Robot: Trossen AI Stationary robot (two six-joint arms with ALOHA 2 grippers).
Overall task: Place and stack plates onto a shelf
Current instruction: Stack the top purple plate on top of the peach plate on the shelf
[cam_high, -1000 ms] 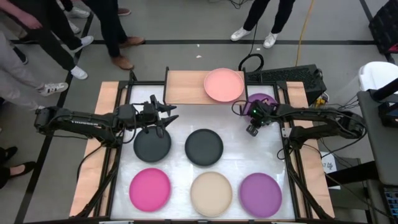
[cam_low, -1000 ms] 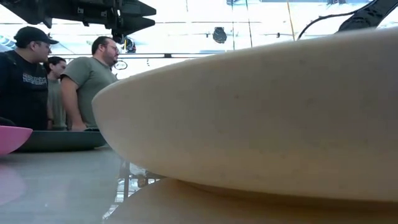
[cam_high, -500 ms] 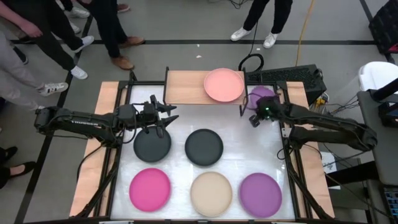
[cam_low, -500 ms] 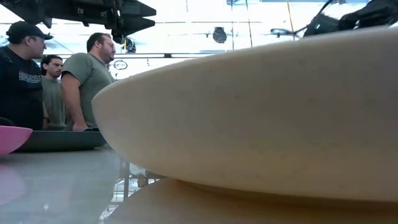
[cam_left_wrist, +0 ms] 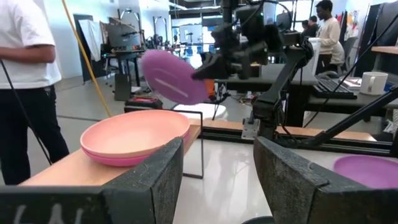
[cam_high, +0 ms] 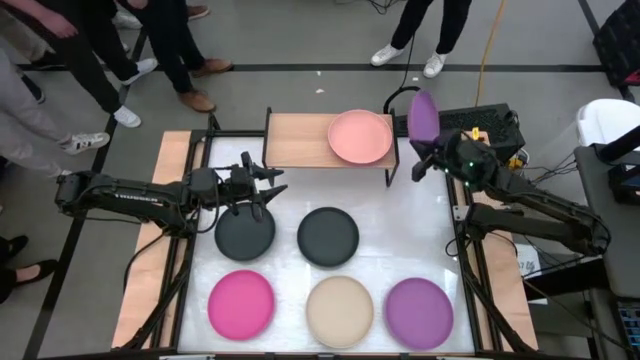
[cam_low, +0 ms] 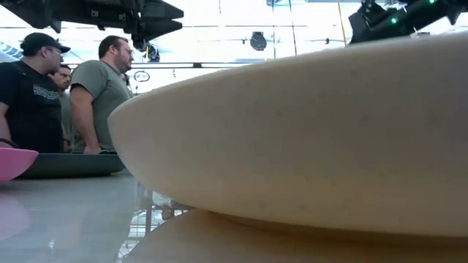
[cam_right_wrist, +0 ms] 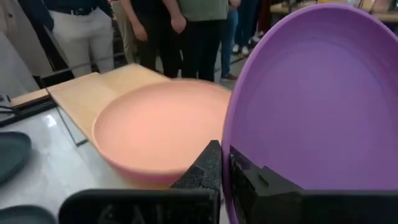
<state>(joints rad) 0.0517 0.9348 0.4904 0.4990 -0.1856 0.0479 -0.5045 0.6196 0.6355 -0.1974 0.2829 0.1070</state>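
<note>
No readable text anywhere; the print on a bystander's black shirt (cam_low: 33, 91) was too blurred to read.

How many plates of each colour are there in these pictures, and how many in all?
Purple plates: 2, one in the air, one on the table
Dark grey plates: 2
Magenta plates: 2, one apparently under the pale pink
Pale pink plate: 1
Cream plate: 1
Total: 8

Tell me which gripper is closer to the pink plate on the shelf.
Right. The right gripper is just off the shelf's right end beside the pink plate, shut on a purple plate. The left gripper hangs over the table, farther away.
</note>
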